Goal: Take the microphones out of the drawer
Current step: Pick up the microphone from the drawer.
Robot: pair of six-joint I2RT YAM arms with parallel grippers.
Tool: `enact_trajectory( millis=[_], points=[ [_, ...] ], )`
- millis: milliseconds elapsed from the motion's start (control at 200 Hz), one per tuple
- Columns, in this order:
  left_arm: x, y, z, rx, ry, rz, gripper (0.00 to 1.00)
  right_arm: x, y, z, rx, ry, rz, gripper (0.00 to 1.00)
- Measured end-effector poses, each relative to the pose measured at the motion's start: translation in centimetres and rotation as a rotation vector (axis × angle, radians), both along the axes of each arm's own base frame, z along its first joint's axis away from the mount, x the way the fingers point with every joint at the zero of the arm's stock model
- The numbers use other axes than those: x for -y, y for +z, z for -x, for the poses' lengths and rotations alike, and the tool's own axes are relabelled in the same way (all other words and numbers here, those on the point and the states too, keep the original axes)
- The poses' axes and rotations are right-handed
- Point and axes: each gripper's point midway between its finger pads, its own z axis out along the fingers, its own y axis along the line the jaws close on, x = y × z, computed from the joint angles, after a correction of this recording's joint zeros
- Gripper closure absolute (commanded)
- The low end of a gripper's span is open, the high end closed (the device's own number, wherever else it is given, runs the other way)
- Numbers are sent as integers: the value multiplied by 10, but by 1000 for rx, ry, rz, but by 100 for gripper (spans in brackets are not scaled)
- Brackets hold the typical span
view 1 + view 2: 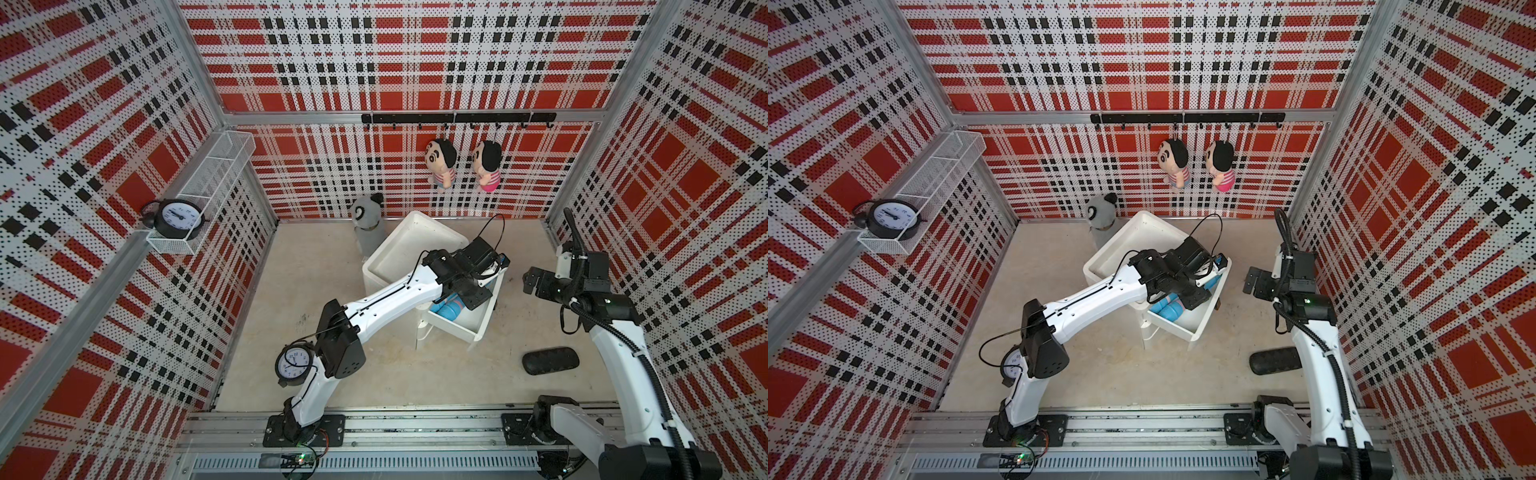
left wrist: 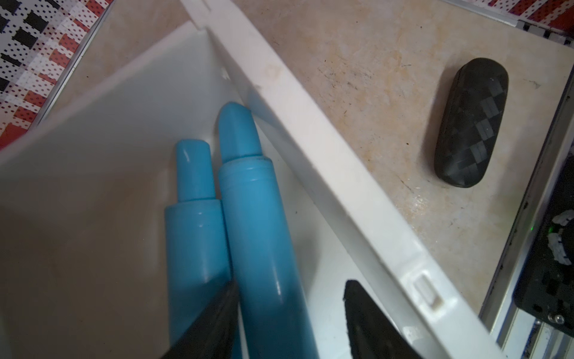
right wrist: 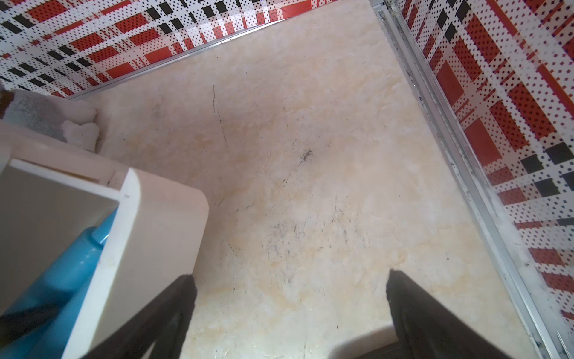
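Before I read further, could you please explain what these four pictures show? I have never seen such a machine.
Two white robot arms stand at the edge of a table; each ends in a two-fingered gripper. Two pictures look down from two overhead cameras; two come from cameras on the wrists. The left gripper is inside the open drawer, its open fingers on either side of a blue microphone, not yet closed on it; a second blue one lies beside. The right gripper hangs open and empty over the table. On the table are also a black case, a grey plush toy and a clock.

Beige tabletop (image 1: 332, 291), white drawer unit (image 1: 411, 245), black case (image 1: 550, 360)
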Motion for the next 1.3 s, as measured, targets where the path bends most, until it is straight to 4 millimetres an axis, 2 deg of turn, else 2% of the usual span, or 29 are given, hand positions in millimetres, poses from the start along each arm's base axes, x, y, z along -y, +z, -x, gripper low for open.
enact_trajectory(
  millis=[140, 286, 411, 501, 601, 777, 902, 957, 1102, 1303],
  points=[
    [-2, 0, 3, 3, -7, 2, 42, 3, 9, -10, 21, -13, 1, 0],
    [-4, -3, 7, 18, -12, -15, 43, 7, 20, -9, 63, -30, 0, 0],
    [-5, -3, 7, 23, -7, -22, 47, 7, 30, -6, 100, -41, -9, 0],
    [-4, -4, 8, 27, -8, -26, 44, 6, 34, -3, 115, -42, -12, 0],
    [-4, -4, 8, 30, -7, -31, 33, 6, 36, 1, 128, -42, -10, 0],
    [-3, -13, 8, 38, -1, -57, 34, 6, 36, 2, 129, -40, -6, 0],
    [-3, -18, 4, 50, 15, -76, 30, 6, 35, 0, 127, -38, -7, 0],
    [-4, -18, 2, 56, 21, -81, 32, 6, 36, 0, 132, -38, -7, 0],
    [-3, -21, 1, 60, 28, -89, 48, 6, 37, -1, 139, -38, -6, 0],
    [-5, -22, -2, 70, 32, -102, 55, 6, 32, -1, 128, -39, -8, 0]
  ],
)
